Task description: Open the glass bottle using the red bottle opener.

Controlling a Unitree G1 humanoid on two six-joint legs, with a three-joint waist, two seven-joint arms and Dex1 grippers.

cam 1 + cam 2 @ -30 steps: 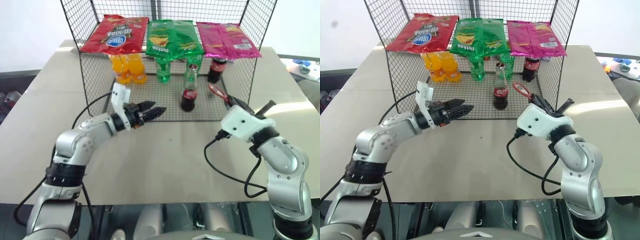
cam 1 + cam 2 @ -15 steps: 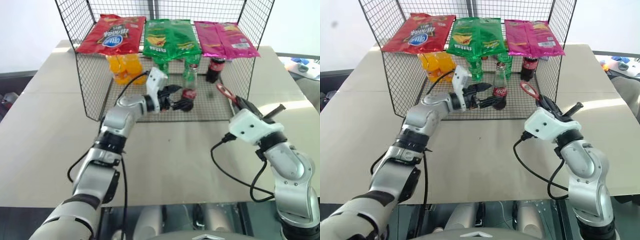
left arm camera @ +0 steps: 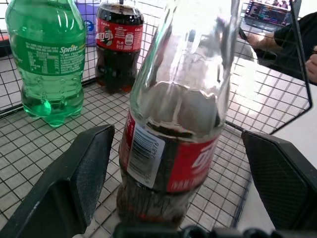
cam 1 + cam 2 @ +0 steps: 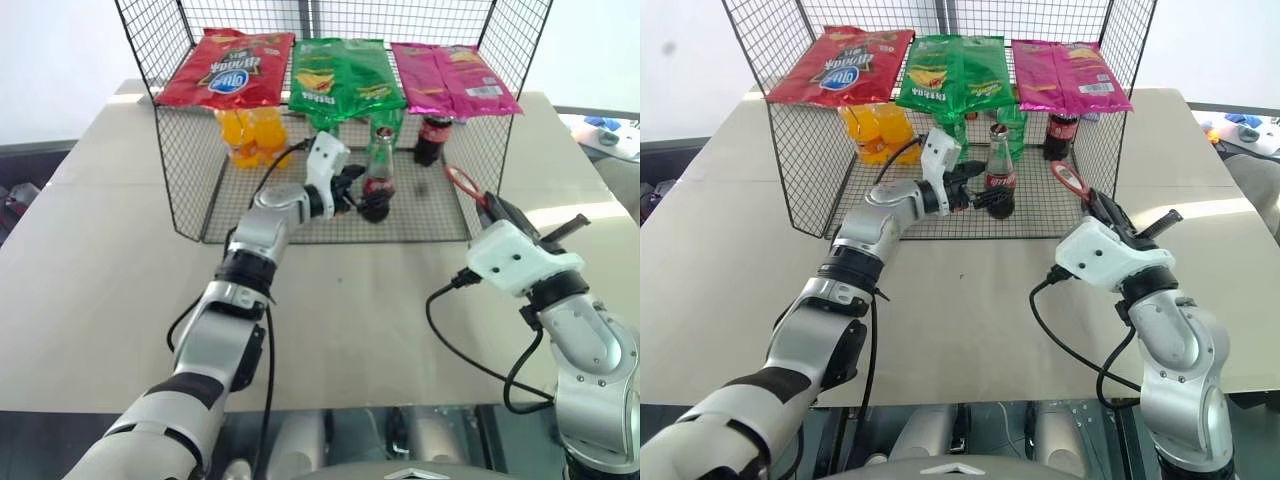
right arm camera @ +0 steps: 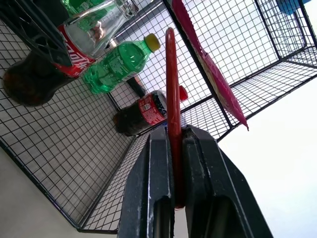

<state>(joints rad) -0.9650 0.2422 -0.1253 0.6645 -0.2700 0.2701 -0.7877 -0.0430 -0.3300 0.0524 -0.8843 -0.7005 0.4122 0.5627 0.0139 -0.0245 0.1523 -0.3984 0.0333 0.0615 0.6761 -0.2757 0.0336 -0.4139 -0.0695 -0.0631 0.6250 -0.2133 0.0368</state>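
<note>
OK, logging what I'm seeing on my feed.
Left arm: I'm seeing it stretching forward and to the right, into the wire rack (image 4: pixel 190 190), wrist about level.
Left gripper (image 4: pixel 362 203): it's sitting spread wide; in the left wrist view its fingers (image 3: pixel 74 173) are flanking the base of the glass bottle (image 4: pixel 377 180) on both sides, with gaps showing, so not gripping.
Glass bottle: it's standing upright on the rack's mesh floor, near the front edge, dark liquid low, red label facing out.
Right arm: I'm seeing it bending at the elbow, forearm raised, parked in front of the rack's right corner, pointing forward and slightly up.
Right gripper (image 5: pixel 171 148): it's clamping tight on the handle of the red bottle opener (image 4: pixel 462 185), fingers pressing both flat sides.
Red bottle opener: it's sticking up and forward out of the right gripper, ring head uppermost, right of the glass bottle and apart from it.
Neighbours: green bottle (image 3: pixel 47 59) and a red-capped dark bottle (image 3: pixel 116 47) are standing behind the glass bottle; orange bottles (image 4: pixel 255 135) further left; chip bags (image 4: pixel 345 70) are lying on top of the rack.
</note>
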